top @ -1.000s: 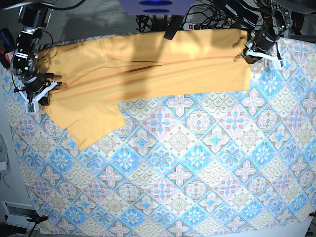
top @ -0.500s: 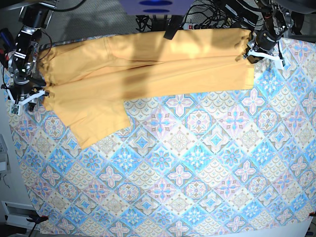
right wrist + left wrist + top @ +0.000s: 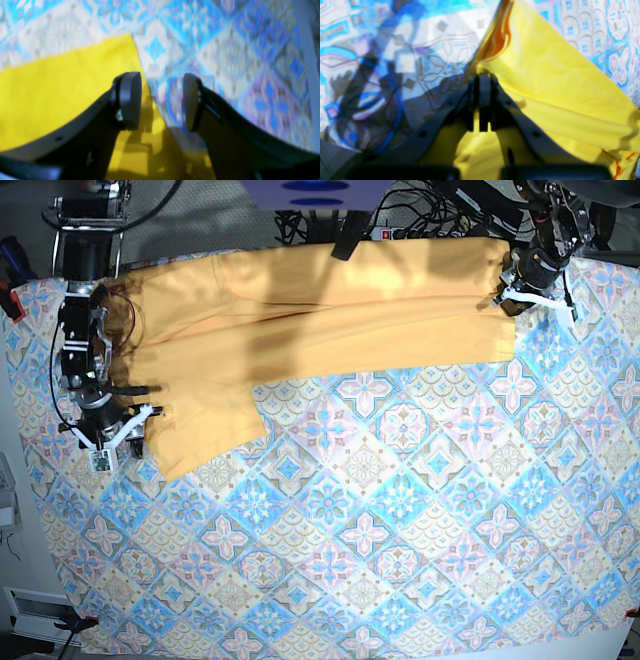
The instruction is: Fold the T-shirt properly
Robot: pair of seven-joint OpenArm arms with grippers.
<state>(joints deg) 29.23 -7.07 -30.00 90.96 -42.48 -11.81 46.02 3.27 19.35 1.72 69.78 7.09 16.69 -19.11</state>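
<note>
The pale yellow-orange T-shirt (image 3: 330, 310) lies folded lengthwise along the far part of the table, with a sleeve hanging down at the left. My left gripper (image 3: 517, 288) is shut on the shirt's right end; in the left wrist view the jaws (image 3: 482, 100) are closed on the yellow cloth (image 3: 557, 87), which is lifted a little. My right gripper (image 3: 120, 437) is open at the sleeve's left edge. In the right wrist view its fingers (image 3: 130, 100) straddle the shirt's edge (image 3: 62, 87) with nothing between them.
The blue-and-pink patterned tablecloth (image 3: 400, 530) covers the table. Cables and a power strip (image 3: 400, 225) lie behind the far edge. A dark mount (image 3: 320, 195) hangs over the top centre. A black clamp (image 3: 85, 621) sits at the front left corner.
My right gripper has moved down the shirt's left side to the sleeve's edge. The shirt's left edge has settled flatter. My left gripper has stayed on the right end.
</note>
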